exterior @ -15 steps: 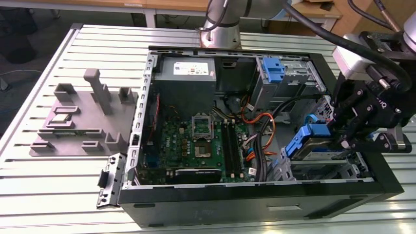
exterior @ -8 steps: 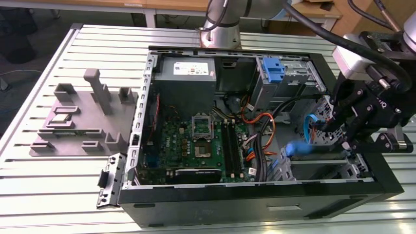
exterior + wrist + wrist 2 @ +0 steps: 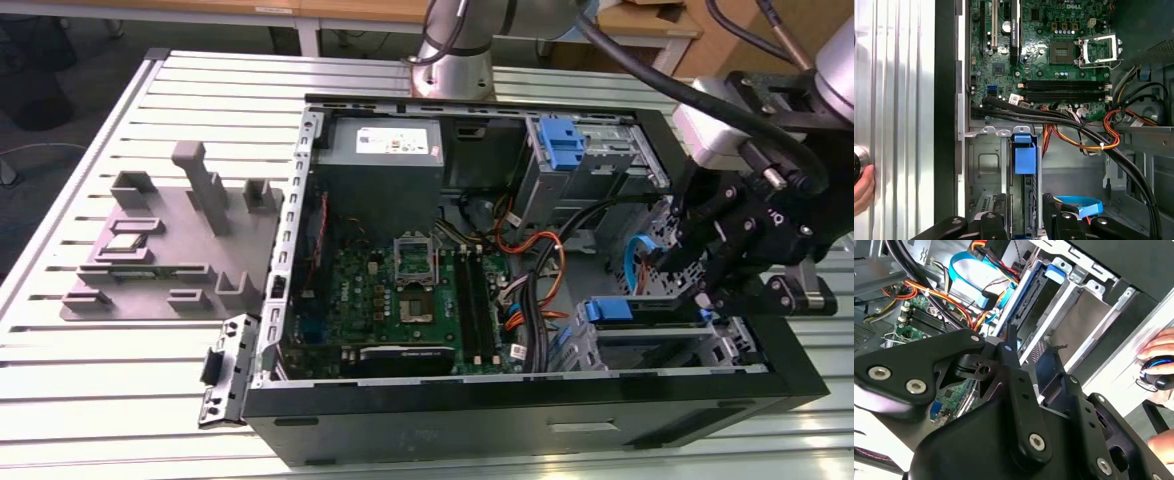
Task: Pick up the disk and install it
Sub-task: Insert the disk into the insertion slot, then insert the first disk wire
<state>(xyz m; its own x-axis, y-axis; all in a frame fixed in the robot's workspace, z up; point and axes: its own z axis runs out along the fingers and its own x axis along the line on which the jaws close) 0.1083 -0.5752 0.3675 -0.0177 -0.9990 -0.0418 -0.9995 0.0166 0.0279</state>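
The disk [image 3: 1024, 159] stands on edge in the drive cage of the open computer case [image 3: 534, 400], with its blue carrier tab facing up. It also shows as a blue-framed slab [image 3: 1026, 300] in the second wrist view and as a blue tab [image 3: 621, 312] at the exterior view's right. My gripper [image 3: 1024, 222] hangs just above the cage. Its black fingers [image 3: 991, 222] stand apart, one on each side of the disk's edge, with gaps showing. In the exterior view the gripper [image 3: 697, 285] is over the case's right side.
Black, orange and red cables [image 3: 1079, 130] run beside the cage over the motherboard [image 3: 1044, 50]. A blue latch piece [image 3: 561, 140] and a grey power supply [image 3: 380, 145] sit at the case's far side. A grey fixture [image 3: 160, 240] lies on the exterior view's left. A person's hand [image 3: 1159, 357] rests nearby.
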